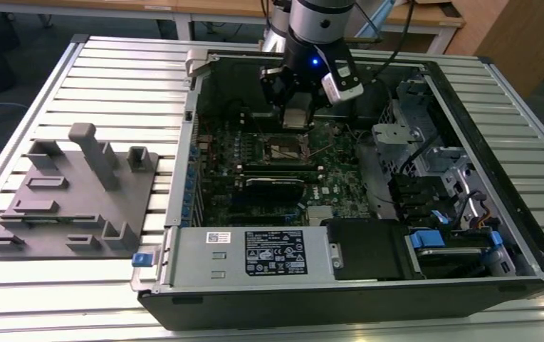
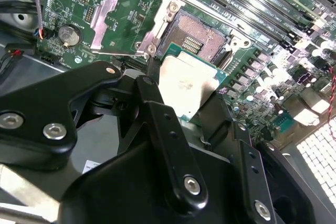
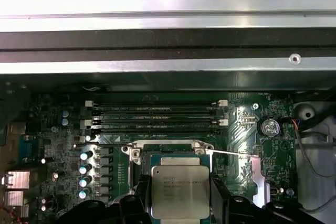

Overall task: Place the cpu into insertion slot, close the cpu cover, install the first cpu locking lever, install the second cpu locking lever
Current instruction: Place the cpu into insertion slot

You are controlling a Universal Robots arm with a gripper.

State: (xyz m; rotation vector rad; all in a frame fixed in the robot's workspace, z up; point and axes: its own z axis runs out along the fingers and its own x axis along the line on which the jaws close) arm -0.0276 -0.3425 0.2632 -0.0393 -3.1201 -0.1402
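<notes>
Gripper (image 1: 296,118) clamps the cpu (image 3: 180,191). Just below it lies the exposed insertion slot (image 2: 202,38), with the cpu cover (image 2: 101,17) flipped open alongside. Memory slots (image 3: 155,116) lie beyond, and computer case (image 1: 348,308) walls surround.

I see cpu (image 2: 186,85): flat square chip, dull silver top, green edge, clamped between jaws, hanging just above insertion slot (image 2: 202,38), not seated. Slot uncovered: dark pin field, silver rim. cpu cover (image 2: 123,19), windowed silver frame, swung open beside slot.
</notes>
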